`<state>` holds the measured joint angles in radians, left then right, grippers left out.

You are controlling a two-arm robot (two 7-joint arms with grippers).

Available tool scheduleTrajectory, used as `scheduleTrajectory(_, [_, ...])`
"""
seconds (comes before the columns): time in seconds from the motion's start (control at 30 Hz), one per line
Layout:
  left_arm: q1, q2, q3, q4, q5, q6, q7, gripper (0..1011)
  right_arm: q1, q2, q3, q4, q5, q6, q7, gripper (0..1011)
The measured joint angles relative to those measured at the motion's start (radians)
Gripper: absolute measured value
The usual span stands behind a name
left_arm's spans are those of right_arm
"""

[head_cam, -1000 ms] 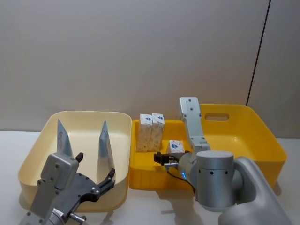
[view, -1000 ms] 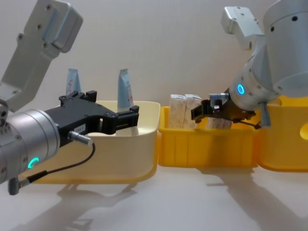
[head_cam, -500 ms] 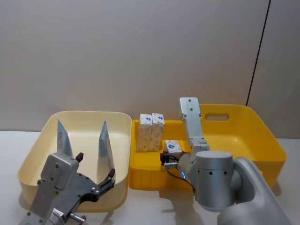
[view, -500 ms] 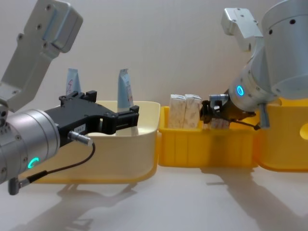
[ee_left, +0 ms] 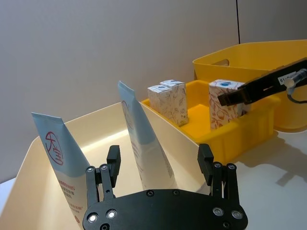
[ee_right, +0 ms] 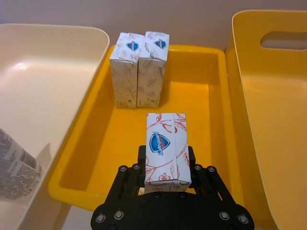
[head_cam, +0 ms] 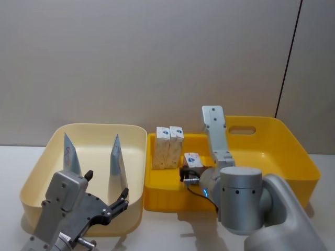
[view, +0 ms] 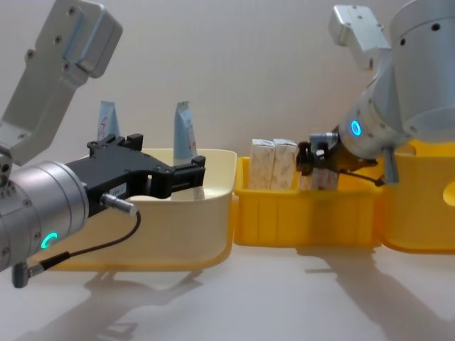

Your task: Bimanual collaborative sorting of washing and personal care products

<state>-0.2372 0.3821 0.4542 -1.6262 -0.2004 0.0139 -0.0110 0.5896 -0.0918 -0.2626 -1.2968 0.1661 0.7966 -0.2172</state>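
Right gripper (ee_right: 166,159): jaws clamped on one small white rectangular pack with reddish leaf print and a blue shield mark (ee_right: 166,146), one finger on each broad side. The pack's long axis is upright and its shield end faces up. It sits over the small yellow plastic tray (head_cam: 168,200), right of centre. Its lower end is hidden behind the tray wall, so I cannot tell whether it touches the floor.

Two more white printed packs (head_cam: 163,147) (head_cam: 176,146) stand upright and touching side by side, at 10 o'clock from the held pack, in the tray's far left corner.

The large yellow plastic bin with a handle slot (head_cam: 294,151) lies at 3 o'clock of the tray.

Left gripper (ee_left: 159,155): jaws apart, gripping nothing, hovering at the 6 o'clock rim of the cream plastic bin (head_cam: 35,180).

Two pale-blue tapered squeeze tubes (head_cam: 70,155) (head_cam: 117,158) stand in that bin at 12 o'clock from my left jaws. They are well apart, with long axes near upright and flat crimped ends pointing up.
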Motion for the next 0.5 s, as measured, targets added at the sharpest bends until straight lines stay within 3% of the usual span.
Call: scheduleTrajectory(0.5, [0.000, 0.000, 0.000, 0.000, 0.000, 0.000, 0.000, 1003, -0.028, 0.011, 0.017, -0.123, 0.017, -0.082, 0.053, 422])
